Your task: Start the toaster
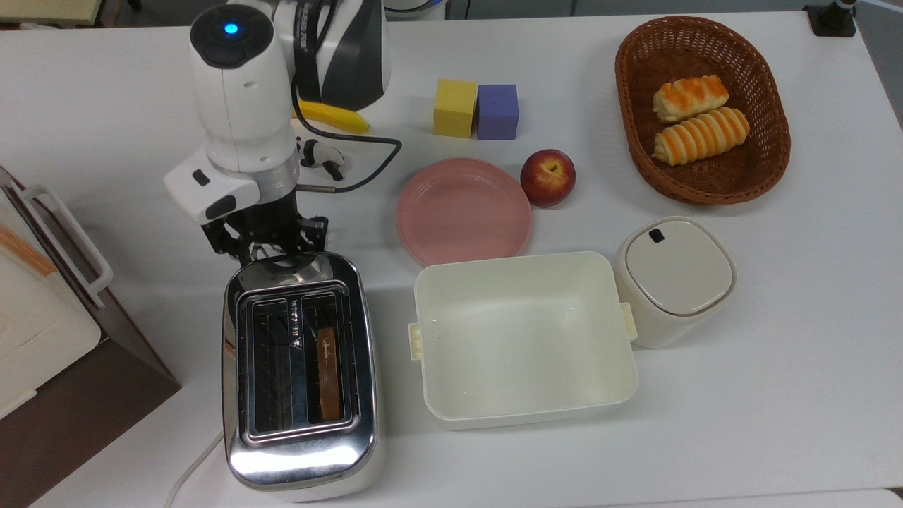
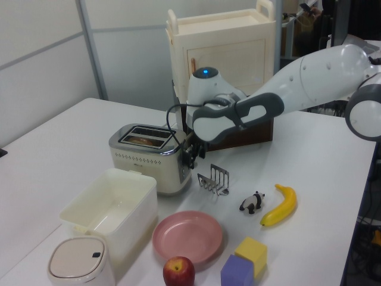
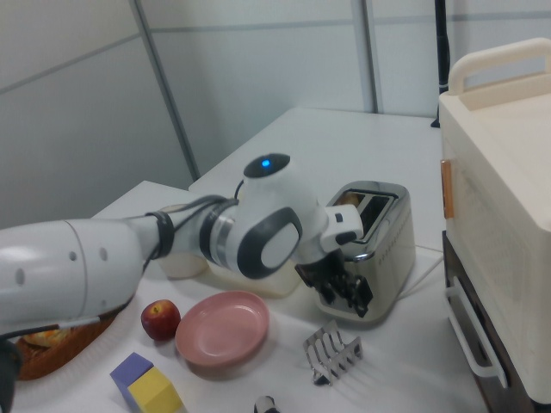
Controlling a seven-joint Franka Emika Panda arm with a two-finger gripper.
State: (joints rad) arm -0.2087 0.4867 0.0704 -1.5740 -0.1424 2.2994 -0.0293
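Note:
The chrome two-slot toaster (image 1: pixel 300 367) stands at the front of the top view's left, with a white cord trailing from its near end. A brown slice (image 1: pixel 326 372) sits low in its right slot. My gripper (image 1: pixel 271 243) hangs at the toaster's far end, just off the chrome end wall. In the left view the gripper (image 2: pixel 191 156) is beside the right end of the toaster (image 2: pixel 149 156). The right view puts the gripper (image 3: pixel 349 292) low in front of the toaster (image 3: pixel 372 241).
A cream tub (image 1: pixel 522 413) stands right of the toaster, with a pink plate (image 1: pixel 462 208), an apple (image 1: pixel 548 176) and a lidded bin (image 1: pixel 674 279) near it. A wire toast rack (image 2: pixel 214 179) stands beside the gripper. A white-and-brown appliance (image 1: pixel 42 310) borders the top view's left.

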